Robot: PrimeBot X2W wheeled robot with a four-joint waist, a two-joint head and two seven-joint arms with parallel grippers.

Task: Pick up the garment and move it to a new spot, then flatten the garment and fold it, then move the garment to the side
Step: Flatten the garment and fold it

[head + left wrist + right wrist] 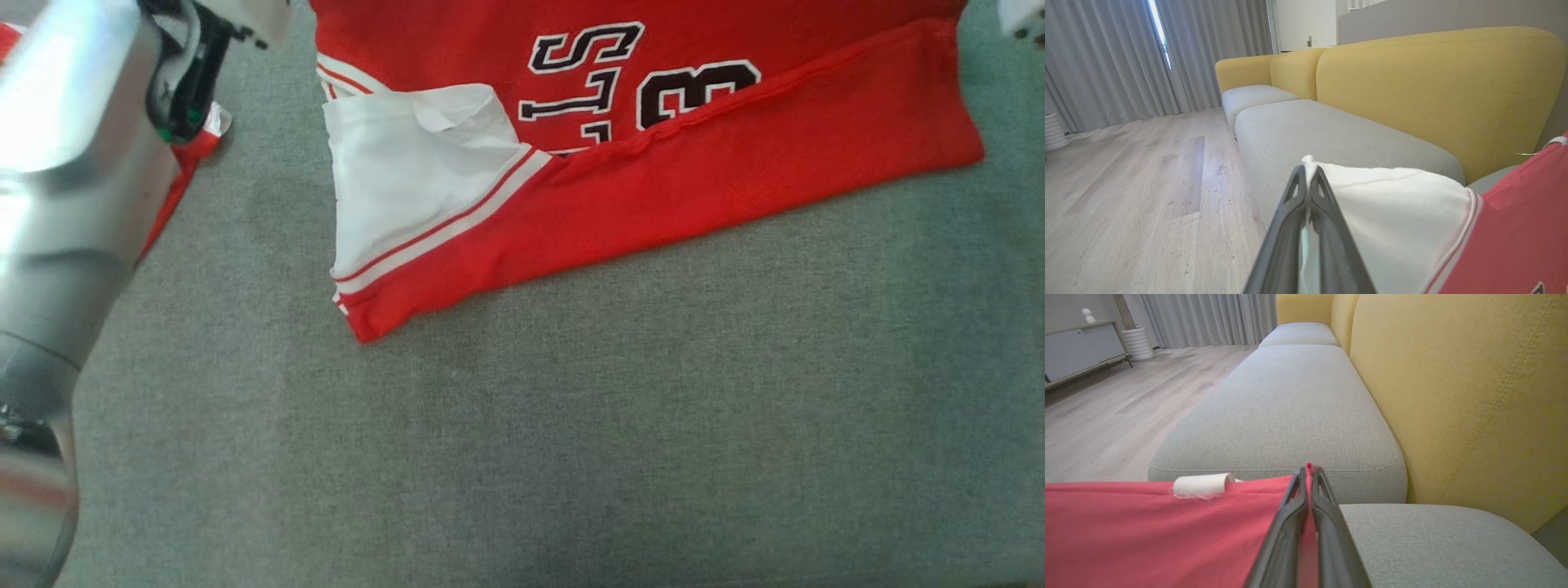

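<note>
The garment (653, 188) is a red jersey with black letters and a white sleeve, lying partly folded on the grey sofa seat (571, 425) at the top of the head view. My left gripper (1308, 173) is shut on the edge of its white sleeve (1404, 212). In the head view that gripper (200, 114) sits at the upper left with a strip of red and white cloth from another garment lying near it. My right gripper (1308, 470) is shut on a red edge of the garment (1147, 531). A white label (1200, 485) sticks up from that edge.
Yellow backrests (1453, 396) rise along one side of the grey cushions (1290, 396). Wooden floor (1126, 183), grey curtains (1106, 57) and a low sideboard (1081, 347) lie beyond the sofa's open side. My pale left forearm (65, 204) covers the head view's left edge.
</note>
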